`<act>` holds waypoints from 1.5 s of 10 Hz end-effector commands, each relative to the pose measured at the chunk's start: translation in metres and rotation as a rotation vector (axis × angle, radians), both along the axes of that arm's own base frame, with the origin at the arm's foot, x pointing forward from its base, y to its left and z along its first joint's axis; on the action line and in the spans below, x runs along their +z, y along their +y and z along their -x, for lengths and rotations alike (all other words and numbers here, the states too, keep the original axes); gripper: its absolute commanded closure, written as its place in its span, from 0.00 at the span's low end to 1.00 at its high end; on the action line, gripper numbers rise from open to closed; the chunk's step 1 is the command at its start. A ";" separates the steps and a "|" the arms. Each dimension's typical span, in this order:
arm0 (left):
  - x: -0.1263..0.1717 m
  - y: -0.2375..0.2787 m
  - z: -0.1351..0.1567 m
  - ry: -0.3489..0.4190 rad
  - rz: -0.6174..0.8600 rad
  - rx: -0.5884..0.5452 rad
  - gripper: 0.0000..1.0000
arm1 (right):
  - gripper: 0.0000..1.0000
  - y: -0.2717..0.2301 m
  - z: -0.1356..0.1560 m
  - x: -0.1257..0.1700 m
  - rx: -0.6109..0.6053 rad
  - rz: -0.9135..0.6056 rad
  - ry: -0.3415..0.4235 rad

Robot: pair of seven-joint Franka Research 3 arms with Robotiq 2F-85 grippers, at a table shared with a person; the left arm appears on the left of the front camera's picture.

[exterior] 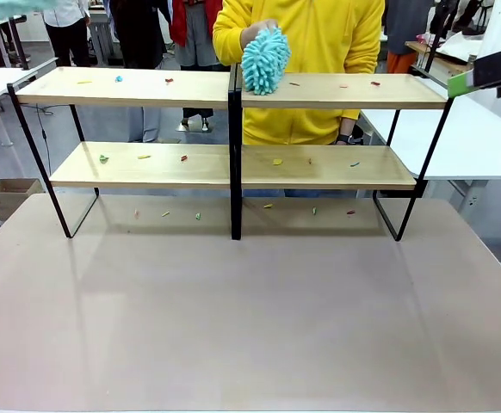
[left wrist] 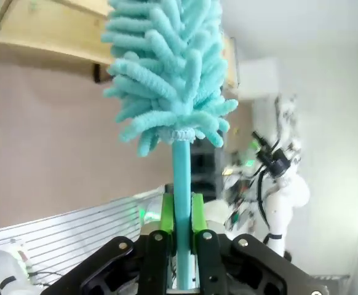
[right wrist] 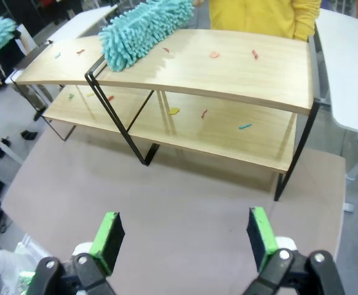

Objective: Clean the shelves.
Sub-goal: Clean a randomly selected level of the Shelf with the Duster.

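Status: left clamped on duster, right open, shelves ahead

Left gripper [left wrist: 179, 212]: green pads [left wrist: 166, 212] pressed together on the thin handle of a teal duster [left wrist: 167, 67], handle upright between them, fluffy head straight out past the fingertips. Shelves [left wrist: 40, 31] sit beyond that head and off to one side of it; one light-wood board edge shows there, not touching the duster.

Right gripper [right wrist: 185, 236]: pads [right wrist: 110, 236] wide apart, nothing between them. Shelves [right wrist: 240, 67] lie dead ahead of the fingers, well apart, with bare table between. Black central upright is ahead and toward the left finger; right-hand end frame is ahead of the right finger.

On the top board, by the central upright: second teal duster [right wrist: 143, 27], held by a person in a yellow top [exterior: 319, 34] on the far side of the rack from both grippers.

Small coloured scraps [right wrist: 214, 54] are scattered on upper and lower boards, more on the table under the lower tier.

Surface: dull beige-grey table [exterior: 250, 327], matte, bare on the grippers' side of the rack. Room: white tables [exterior: 483, 142] to either side, cardboard box [exterior: 9, 194] on the floor, people standing further back.
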State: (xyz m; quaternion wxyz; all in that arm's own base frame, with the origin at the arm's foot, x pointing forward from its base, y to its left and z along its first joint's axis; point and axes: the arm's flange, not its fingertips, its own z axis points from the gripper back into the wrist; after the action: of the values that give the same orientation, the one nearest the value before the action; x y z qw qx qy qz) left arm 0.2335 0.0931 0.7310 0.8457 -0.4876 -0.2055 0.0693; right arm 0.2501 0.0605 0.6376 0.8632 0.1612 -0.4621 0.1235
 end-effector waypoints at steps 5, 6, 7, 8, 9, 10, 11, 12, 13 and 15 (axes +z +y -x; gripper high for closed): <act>-0.021 0.050 0.058 -0.076 0.061 0.092 0.87 | 0.00 0.000 0.000 0.001 -0.001 -0.003 -0.002; -0.021 0.050 0.058 -0.076 0.061 0.092 0.87 | 0.00 0.000 0.000 0.001 -0.001 -0.003 -0.002; -0.021 0.050 0.058 -0.076 0.061 0.092 0.87 | 0.00 0.000 0.000 0.001 -0.001 -0.003 -0.002; -0.021 0.050 0.058 -0.076 0.061 0.092 0.87 | 0.00 0.000 0.000 0.001 -0.001 -0.003 -0.002; -0.023 0.048 0.055 -0.054 0.055 0.103 0.87 | 0.00 0.000 0.000 0.001 -0.001 -0.003 -0.002; -0.017 0.013 0.055 -0.081 0.020 -0.160 0.87 | 0.00 0.000 0.000 0.001 -0.001 -0.003 -0.002; -0.016 -0.022 0.056 -0.062 -0.058 -0.359 0.87 | 0.00 0.000 0.000 0.001 -0.001 -0.003 -0.002; -0.018 -0.054 0.059 -0.053 -0.115 -0.584 0.87 | 0.00 0.000 0.000 0.001 -0.001 -0.003 -0.002; -0.022 -0.098 0.058 -0.025 -0.198 -0.755 0.87 | 0.00 0.000 0.000 0.001 -0.001 -0.003 -0.002; -0.052 -0.183 0.062 0.065 -0.385 -0.965 0.87 | 0.00 0.000 0.000 0.001 -0.001 -0.003 -0.002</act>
State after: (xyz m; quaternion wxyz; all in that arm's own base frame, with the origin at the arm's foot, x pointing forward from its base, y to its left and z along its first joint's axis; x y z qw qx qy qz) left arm 0.1598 -0.0730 0.6865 0.8650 -0.4239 0.0386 -0.2658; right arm 0.2497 0.0608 0.6379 0.8630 0.1610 -0.4626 0.1239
